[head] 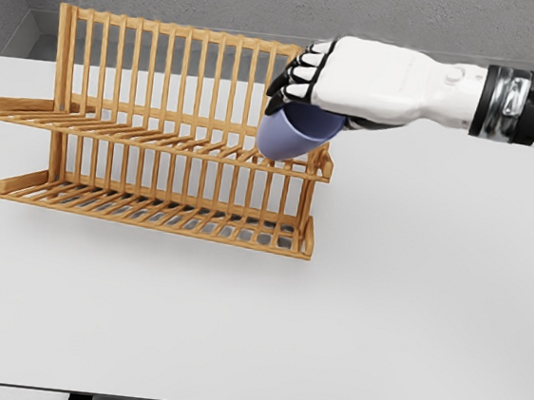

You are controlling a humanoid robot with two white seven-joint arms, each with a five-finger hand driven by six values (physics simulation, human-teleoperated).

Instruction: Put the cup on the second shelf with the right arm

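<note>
Cup (298, 134) | gripped by right hand (356, 80) | over rack (158, 141) | white table (409, 301)

One cup (296, 134), one rack (159, 131), one hand (356, 76), one table (253, 332).

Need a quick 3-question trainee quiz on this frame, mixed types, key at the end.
1. True or false: the right hand is grasping the cup.
2. Where is the cup relative to the wooden rack? A) lying on the table B) at the right end of the upper shelf, tilted C) on the lower shelf
3. Fill in: the cup's colour is ____.

Key: 1 true; 2 B; 3 blue. The left arm is not in view.
</note>
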